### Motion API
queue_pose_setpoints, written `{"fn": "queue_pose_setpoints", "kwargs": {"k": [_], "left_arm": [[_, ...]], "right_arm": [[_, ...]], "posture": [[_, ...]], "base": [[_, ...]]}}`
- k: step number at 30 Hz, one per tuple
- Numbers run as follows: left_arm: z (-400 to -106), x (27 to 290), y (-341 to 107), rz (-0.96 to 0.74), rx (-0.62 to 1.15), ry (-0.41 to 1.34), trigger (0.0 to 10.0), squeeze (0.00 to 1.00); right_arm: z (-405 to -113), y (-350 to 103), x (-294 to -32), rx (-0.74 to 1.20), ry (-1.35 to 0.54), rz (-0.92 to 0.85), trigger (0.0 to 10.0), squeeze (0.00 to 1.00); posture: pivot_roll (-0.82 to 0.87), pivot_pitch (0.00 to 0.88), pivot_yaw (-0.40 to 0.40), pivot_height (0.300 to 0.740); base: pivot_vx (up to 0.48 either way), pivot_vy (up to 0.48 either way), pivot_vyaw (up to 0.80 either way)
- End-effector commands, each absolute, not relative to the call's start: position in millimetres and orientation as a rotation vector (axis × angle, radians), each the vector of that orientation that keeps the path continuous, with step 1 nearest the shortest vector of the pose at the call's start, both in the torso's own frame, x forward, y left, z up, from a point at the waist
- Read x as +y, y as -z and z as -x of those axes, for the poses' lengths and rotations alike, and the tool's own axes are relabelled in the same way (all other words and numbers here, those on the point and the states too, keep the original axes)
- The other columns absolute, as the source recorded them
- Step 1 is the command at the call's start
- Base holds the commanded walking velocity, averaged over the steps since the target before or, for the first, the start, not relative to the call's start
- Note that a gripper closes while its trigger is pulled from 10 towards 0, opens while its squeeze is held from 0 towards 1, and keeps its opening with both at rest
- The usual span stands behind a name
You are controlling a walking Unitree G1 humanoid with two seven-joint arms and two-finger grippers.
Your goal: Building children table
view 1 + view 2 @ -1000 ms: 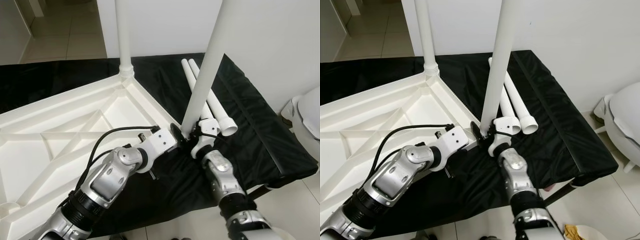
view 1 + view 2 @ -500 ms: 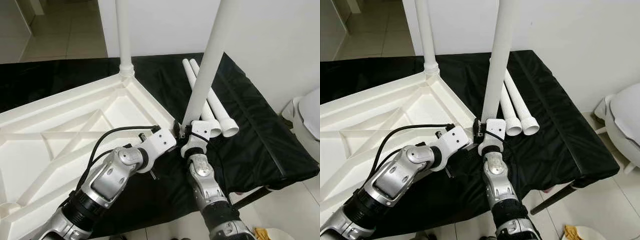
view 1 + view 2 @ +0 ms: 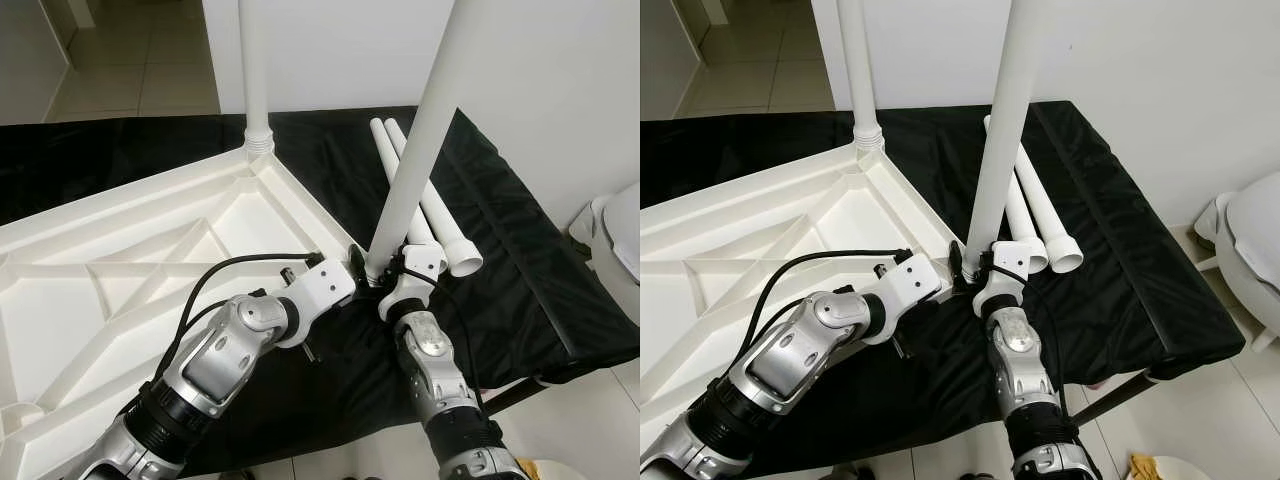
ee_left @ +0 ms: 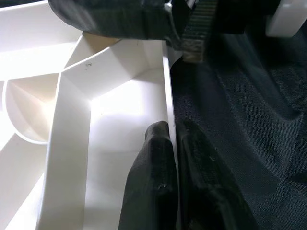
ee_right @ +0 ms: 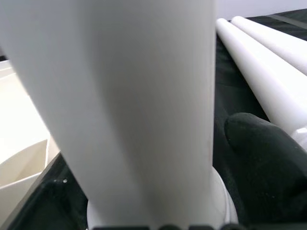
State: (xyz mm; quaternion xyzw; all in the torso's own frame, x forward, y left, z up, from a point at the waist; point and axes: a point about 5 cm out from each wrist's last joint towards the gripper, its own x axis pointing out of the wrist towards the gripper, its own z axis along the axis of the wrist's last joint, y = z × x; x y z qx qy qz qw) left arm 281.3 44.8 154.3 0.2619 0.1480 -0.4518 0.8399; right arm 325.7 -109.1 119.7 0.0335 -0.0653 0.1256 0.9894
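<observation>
White plastic makes up the upturned tabletop (image 3: 120, 270), which is lying underside-up on a black cloth-covered surface (image 3: 520, 270) with its ribs showing. One leg (image 3: 255, 70) is standing upright in the far corner socket, so that part of the build looks done. A second leg (image 3: 415, 160) is being seated at the near corner: the right pincer (image 3: 385, 275) is clenching it low down, just above its threaded end, and holding it nearly upright with a slight tilt. The left pincer (image 4: 173, 158) is pinching the tabletop's edge wall beside that corner, one finger on each side, steadying it. Two spare legs (image 3: 430, 205) are lying side by side on the cloth just beyond, untouched. By my judgement the job is sitting near its midpoint: one leg fitted, one going in, two waiting.
</observation>
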Motion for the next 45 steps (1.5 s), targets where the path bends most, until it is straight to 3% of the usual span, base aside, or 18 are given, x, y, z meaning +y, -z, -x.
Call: {"fn": "queue_pose_setpoints", "kwargs": {"k": [1, 13, 28, 29, 30, 31, 45], "left_arm": [[-275.3, 34.1, -164.0, -0.566, 0.245, 1.017, 10.0, 0.00], [-279.9, 37.8, -167.0, -0.568, 0.241, 0.999, 10.0, 0.00], [-281.2, 39.1, -168.4, -0.569, 0.239, 0.994, 10.0, 0.00], [-281.2, 39.1, -168.4, -0.569, 0.239, 0.994, 10.0, 0.00], [-281.1, 39.0, -168.5, -0.569, 0.239, 0.995, 10.0, 0.00], [-280.8, 38.9, -168.6, -0.568, 0.238, 0.996, 10.0, 0.00], [-279.6, 39.1, -167.8, -0.567, 0.241, 0.996, 10.0, 0.00]], "right_arm": [[-322.5, -105.7, -116.3, -0.069, -0.397, -0.038, 10.0, 0.00], [-327.4, -104.7, -137.6, -0.037, -0.717, 0.084, 10.0, 0.00], [-335.6, -95.7, -159.0, 0.059, -0.757, 0.125, 10.0, 0.00], [-336.1, -96.1, -160.6, 0.057, -0.754, 0.126, 6.5, 0.00], [-336.5, -96.7, -161.9, 0.051, -0.758, 0.115, 1.5, 0.00], [-336.8, -97.6, -163.7, 0.039, -0.758, 0.096, 0.0, 0.00], [-337.4, -91.9, -159.1, 0.056, -0.643, 0.060, 0.0, 0.00]], "posture": [[0.00, 0.088, -0.018, 0.740], [0.00, 0.089, 0.000, 0.740], [0.00, 0.086, 0.007, 0.740], [0.00, 0.086, 0.007, 0.740], [0.00, 0.086, 0.006, 0.740], [0.00, 0.087, 0.006, 0.740], [0.00, 0.092, 0.001, 0.740]], "base": [[0.000, 0.000, 0.00], [0.000, 0.000, 0.00], [0.000, 0.000, 0.00], [0.000, 0.000, 0.00], [0.000, 0.000, 0.00], [0.000, 0.000, 0.00], [0.000, 0.000, 0.00]]}}
